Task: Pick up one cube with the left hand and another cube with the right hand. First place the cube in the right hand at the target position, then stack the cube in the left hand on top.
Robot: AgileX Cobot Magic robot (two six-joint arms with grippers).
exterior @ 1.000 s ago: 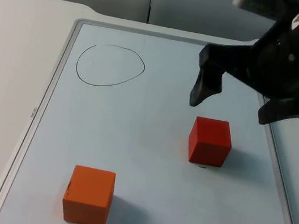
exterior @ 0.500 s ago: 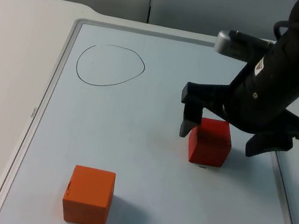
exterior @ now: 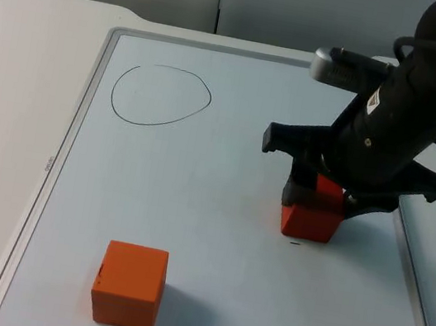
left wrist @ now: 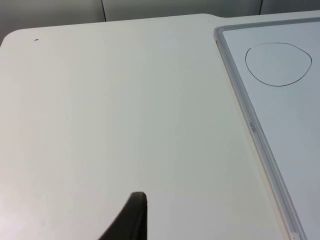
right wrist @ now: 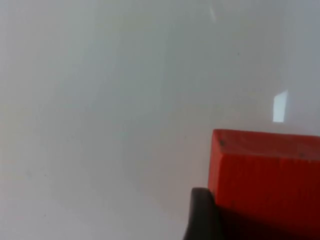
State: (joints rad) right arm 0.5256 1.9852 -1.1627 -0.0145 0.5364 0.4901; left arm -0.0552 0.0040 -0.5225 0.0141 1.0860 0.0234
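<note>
No readable text. Small print on whiteboard frame (exterior: 48,163) and a label on right arm (exterior: 375,98), both too small to read.

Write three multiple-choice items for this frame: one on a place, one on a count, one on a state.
1. Where is the right gripper?
A. over the drawn circle
B. down at the red cube
C. beside the orange cube

2. How many cubes are on the whiteboard?
A. one
B. two
C. three

3. What is inside the drawn circle?
A. nothing yet
B. the red cube
C. a stack of two cubes

Answers:
1 B: the top view shows its fingers on either side of the red cube.
2 B: the red cube and the orange cube.
3 A: only bare board lies within the outline.

The left gripper waits over the white table, off the board.
</note>
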